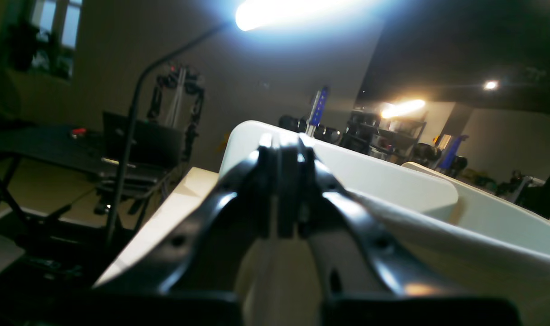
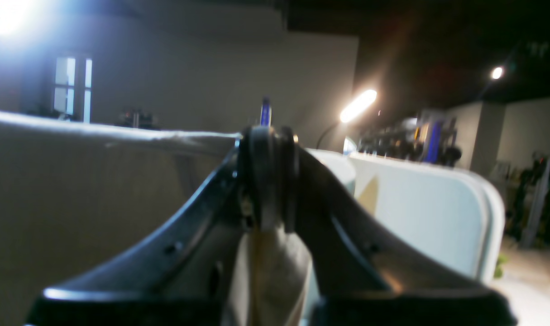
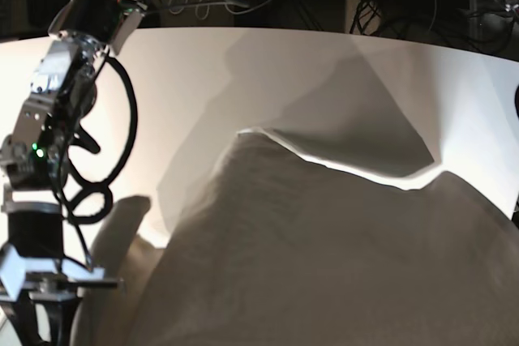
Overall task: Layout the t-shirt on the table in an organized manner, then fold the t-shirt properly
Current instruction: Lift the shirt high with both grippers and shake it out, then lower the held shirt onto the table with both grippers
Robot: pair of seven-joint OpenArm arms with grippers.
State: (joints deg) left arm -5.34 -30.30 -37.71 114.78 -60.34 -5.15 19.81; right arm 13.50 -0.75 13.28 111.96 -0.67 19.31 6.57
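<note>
Cloth is hanging lifted between the two arms, and that span is what the coming move is turning on. In the base view the t-shirt (image 3: 324,257) is filling the near half of the picture as a raised sheet, its top edge running left to right from a peak near the middle to a second rise at the right edge, sagging between. It is casting a broad shadow on the table (image 3: 243,62), which is lying bare and white on the far side.

The left gripper (image 1: 281,158) is showing pressed together in its wrist view, with pale fabric running down between the black fingers and away to the right, so it is pinching the shirt. The right gripper (image 2: 268,140) is likewise pressed together, a fold of beige cloth hanging below the fingertips and a taut edge stretching off to the left; it too is pinching the shirt. Which part of the garment each one is holding cannot be told from these blurred views.

Judging from this, the shirt's long edge is lying across the scene, left to right, between the two grips, and the open table is lying beyond it. Laying it out flat is calling for both arms to carry that edge toward the far side together and lower it evenly, since neither arm looks nearer to the bare surface than the other
</note>
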